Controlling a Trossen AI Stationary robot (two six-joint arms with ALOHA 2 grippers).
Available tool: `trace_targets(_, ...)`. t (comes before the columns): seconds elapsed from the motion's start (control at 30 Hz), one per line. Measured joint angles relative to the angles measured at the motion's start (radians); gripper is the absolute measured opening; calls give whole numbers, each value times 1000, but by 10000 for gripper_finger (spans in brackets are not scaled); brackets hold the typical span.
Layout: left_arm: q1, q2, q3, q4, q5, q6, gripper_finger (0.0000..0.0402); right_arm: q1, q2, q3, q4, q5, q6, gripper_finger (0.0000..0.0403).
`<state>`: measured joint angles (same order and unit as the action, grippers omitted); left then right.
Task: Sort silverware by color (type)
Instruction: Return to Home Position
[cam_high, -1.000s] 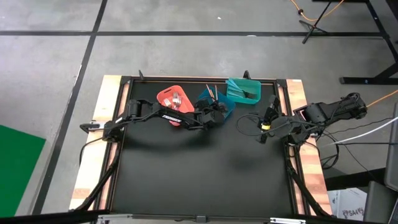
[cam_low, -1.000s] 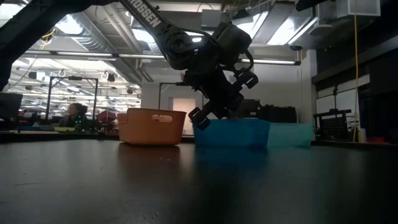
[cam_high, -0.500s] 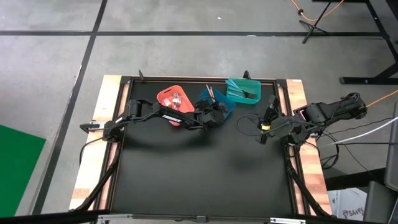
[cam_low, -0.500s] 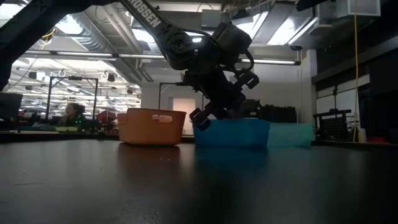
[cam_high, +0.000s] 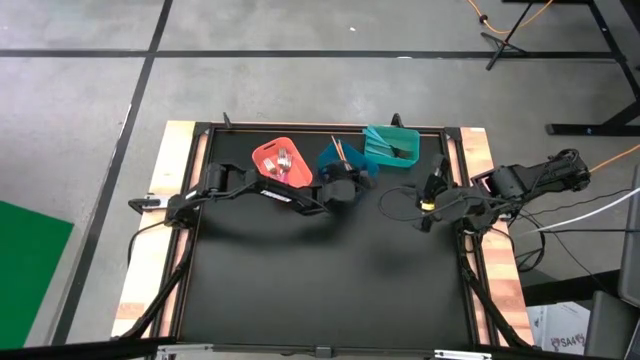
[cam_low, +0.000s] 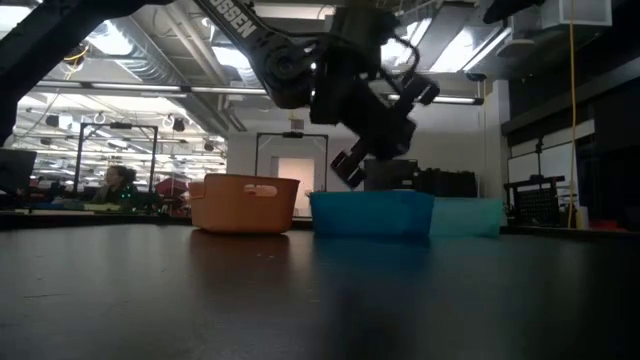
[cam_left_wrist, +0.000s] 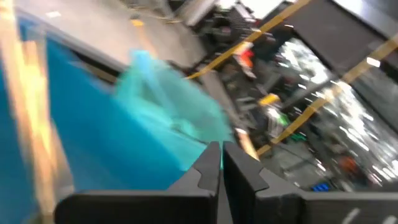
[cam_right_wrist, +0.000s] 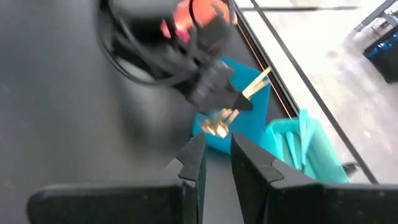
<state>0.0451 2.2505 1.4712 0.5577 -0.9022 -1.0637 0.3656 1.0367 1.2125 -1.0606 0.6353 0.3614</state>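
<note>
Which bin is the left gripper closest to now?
The blue bin, the middle one: the left gripper hovers at its edge; the orange bin and teal bin lie farther off.

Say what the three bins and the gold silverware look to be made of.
Orange bin, blue bin and teal bin: likely plastic, going by their uniform saturated colour and smooth moulded walls. Gold silverware: bright and gold-toned all over, probably metal or metal-coated; I cannot tell which.

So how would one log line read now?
left pincer: shut, empty, near blue bin | right pincer: idle, right side | pink silverware: orange bin | gold silverware: blue bin | light-blue silverware: teal bin
</note>
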Motion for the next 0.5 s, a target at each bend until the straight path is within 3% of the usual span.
trace_targets(0.17, -23, -9, 0, 186, 113, 203, 2, 0, 0, 0, -102, 0, 29, 62)
trace_targets(0.33, -42, -66, 0, 194, 294, 381, 1, 0, 0, 0, -139, -7, 103, 62)
trace_targets(0.5, -76, -147, 0, 180, 515, 635, 1, 0, 0, 0, -139, -86, 106, 62)
